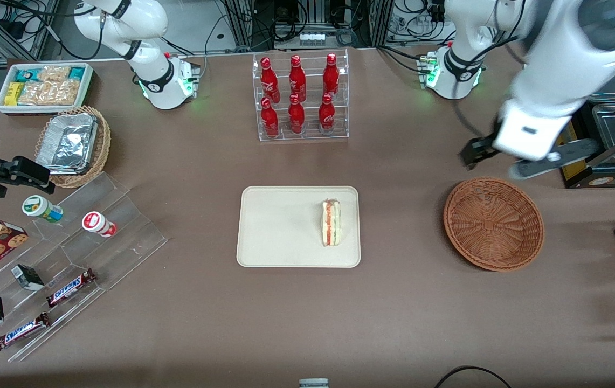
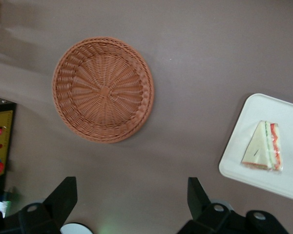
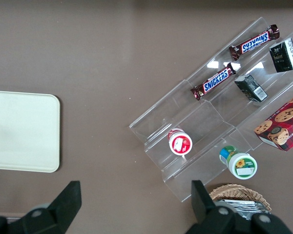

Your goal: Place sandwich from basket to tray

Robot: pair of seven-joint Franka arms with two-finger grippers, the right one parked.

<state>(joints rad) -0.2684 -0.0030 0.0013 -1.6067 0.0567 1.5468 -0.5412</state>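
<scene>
So the small triangular sandwich of white bread with red and green filling is already lying on the flat cream rectangular tray, close to the tray's edge on the basket's side, and the round reddish-brown wicker basket has nothing in it. By my reckoning that's the job pretty much wrapped.

My gripper hangs high over the brown table, above the basket's rim farther from the front camera, jaws spread wide and holding nothing.

If I had to touch it again: looks light and squishy, bread would dent easily and the layers could slide apart. I'd take it across the two flat bread faces near the middle, gentle squeeze, not on the filling edge. Tray's low rim shouldn't get in the way.
</scene>
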